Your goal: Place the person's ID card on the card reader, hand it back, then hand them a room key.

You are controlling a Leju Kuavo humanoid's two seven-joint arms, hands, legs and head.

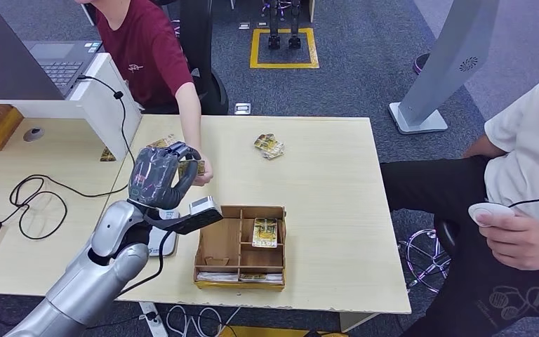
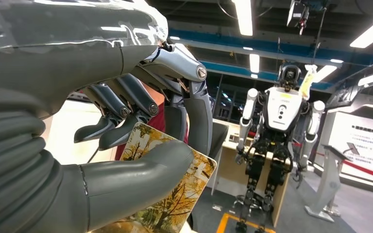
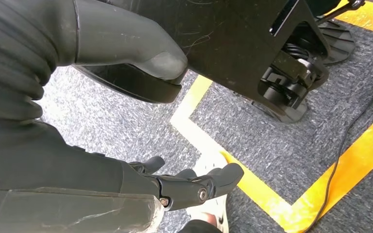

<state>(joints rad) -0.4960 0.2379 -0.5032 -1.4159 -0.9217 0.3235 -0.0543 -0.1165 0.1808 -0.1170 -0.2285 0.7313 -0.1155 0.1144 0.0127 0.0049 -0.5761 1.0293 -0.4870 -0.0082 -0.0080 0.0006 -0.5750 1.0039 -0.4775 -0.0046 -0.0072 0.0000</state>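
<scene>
My left hand (image 1: 158,175) is raised over the table's left part and pinches a card (image 2: 175,199) printed with yellow autumn trees between the thumb and the fingers (image 2: 126,104). In the head view the card (image 1: 188,168) points toward a person in a maroon shirt, whose hand (image 1: 202,173) reaches to its far end. The white card reader (image 1: 165,246) lies on the table under my left wrist, partly hidden. A cardboard tray (image 1: 219,246) beside it holds similar yellow cards (image 1: 265,232). My right hand (image 3: 189,187) hangs over the floor, holding nothing, fingers slightly apart.
Loose cards (image 1: 269,145) lie at the table's far side. A white divider (image 1: 105,98) and black cables (image 1: 38,196) stand to the left. A second person (image 1: 526,182) sits at the right holding a white device (image 1: 488,212).
</scene>
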